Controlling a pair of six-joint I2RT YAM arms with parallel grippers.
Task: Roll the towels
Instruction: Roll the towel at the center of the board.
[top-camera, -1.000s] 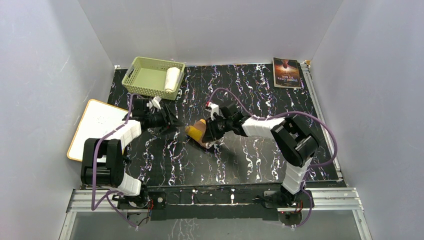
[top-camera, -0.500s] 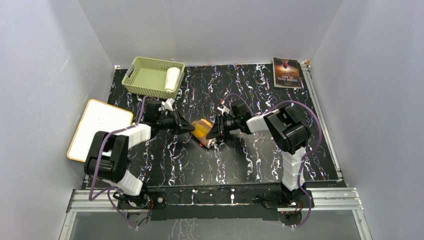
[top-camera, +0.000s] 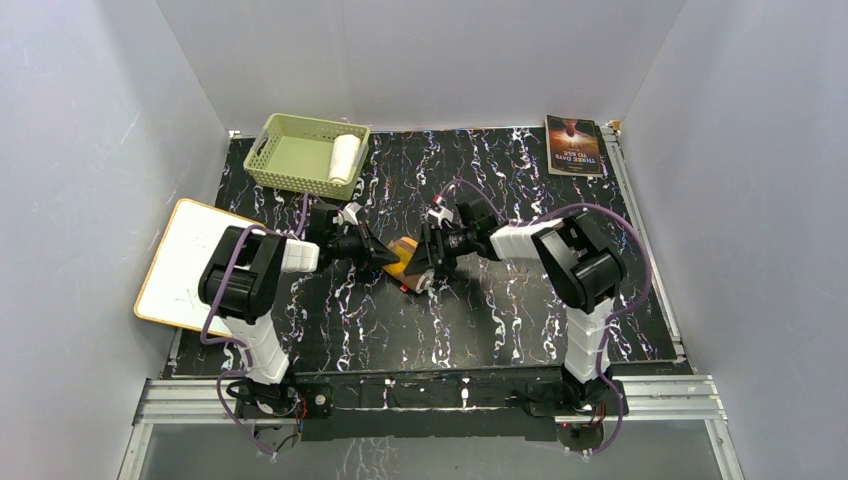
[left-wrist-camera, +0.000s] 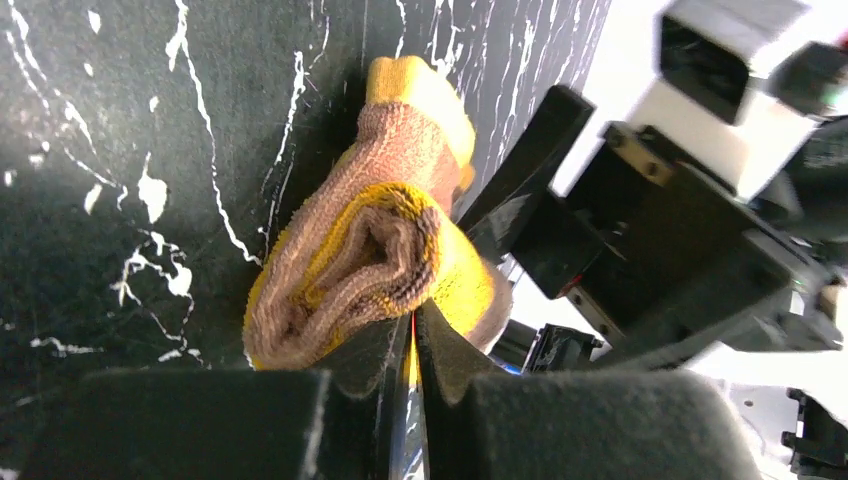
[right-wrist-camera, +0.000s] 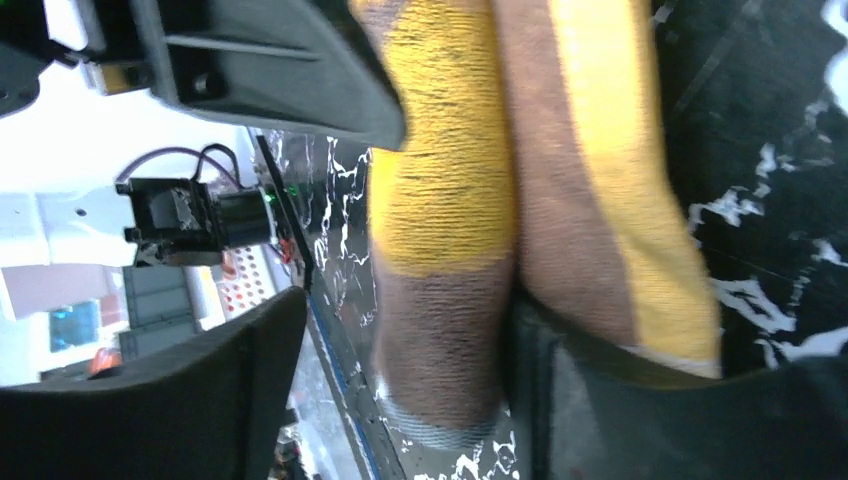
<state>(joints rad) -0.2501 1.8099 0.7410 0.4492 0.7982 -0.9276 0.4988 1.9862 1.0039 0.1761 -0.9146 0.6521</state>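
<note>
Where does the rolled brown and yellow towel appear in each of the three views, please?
Top external: the brown and yellow towel lies mid-table, between the left gripper and right gripper.
Left wrist: centre of the picture, just above the fingertips.
Right wrist: upper middle, running down the picture.
Shared landmark: the black white-veined tabletop.

Black surface (top-camera: 500, 320) with white squiggly lines, pale green basket (top-camera: 290, 182) at the far left corner, white board (top-camera: 190, 260) with a tan edge hanging off the left side, dark book (top-camera: 574, 146) at the far right corner, grey walls all around
</note>
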